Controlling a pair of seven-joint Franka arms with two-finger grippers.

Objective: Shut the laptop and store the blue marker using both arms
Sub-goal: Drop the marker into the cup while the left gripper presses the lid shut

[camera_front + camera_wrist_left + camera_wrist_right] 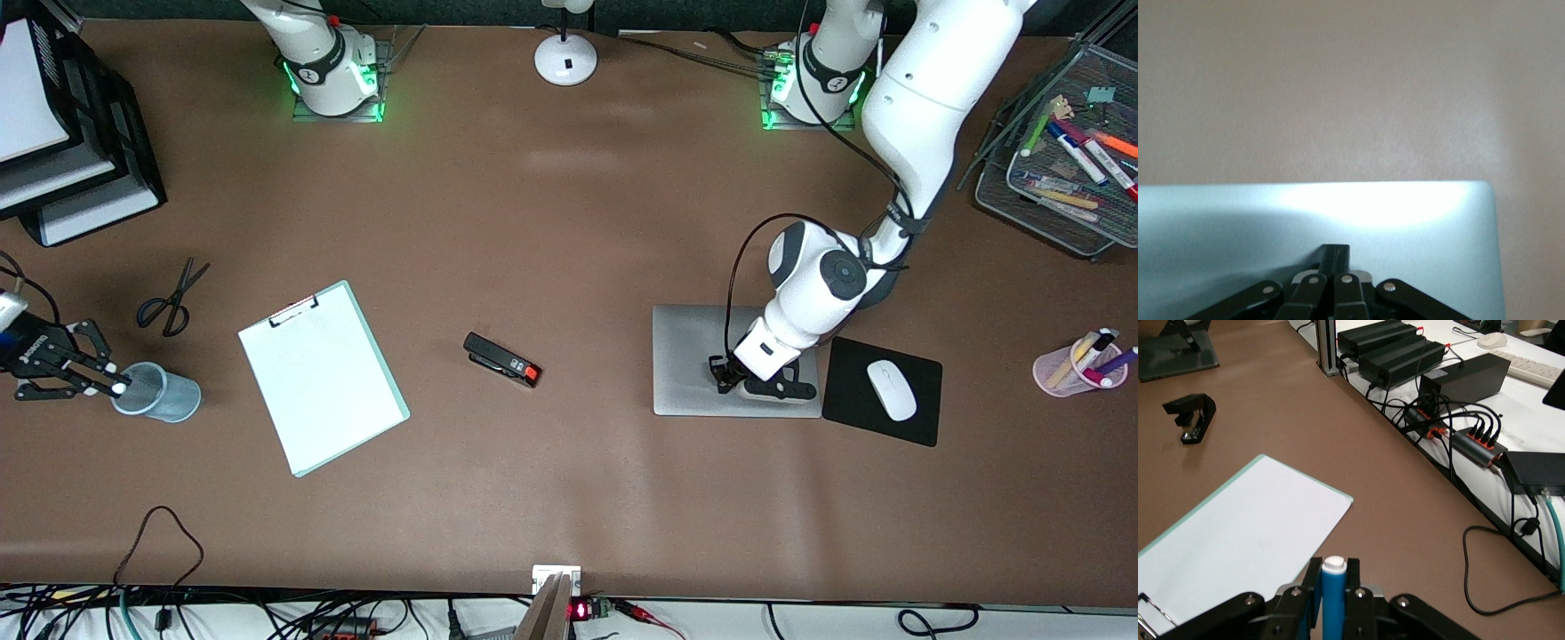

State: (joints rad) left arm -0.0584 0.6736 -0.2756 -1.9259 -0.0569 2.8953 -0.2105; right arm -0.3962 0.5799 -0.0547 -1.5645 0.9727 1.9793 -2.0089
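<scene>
The silver-grey laptop (pixel 693 356) lies closed and flat toward the left arm's end of the table. My left gripper (pixel 773 387) is shut and empty, its fingertips resting on the lid. In the left wrist view the shut gripper (pixel 1335 257) touches the lid (pixel 1418 233). My right gripper (pixel 111 378) is shut on the blue marker (pixel 1333 600), whose pale end (pixel 118 388) points out past the fingertips. It hovers over the rim of a blue-grey pen cup (pixel 169 396) at the right arm's end of the table.
A clipboard with white paper (pixel 320 373), a black stapler (pixel 502 360) and scissors (pixel 169 302) lie mid-table. A black mouse pad (pixel 925 418) with a white mouse (pixel 892 388) sits beside the laptop. A pink pen cup (pixel 1067 366), mesh marker tray (pixel 1031 200), paper trays (pixel 62 133) and lamp base (pixel 565 58) stand at the edges.
</scene>
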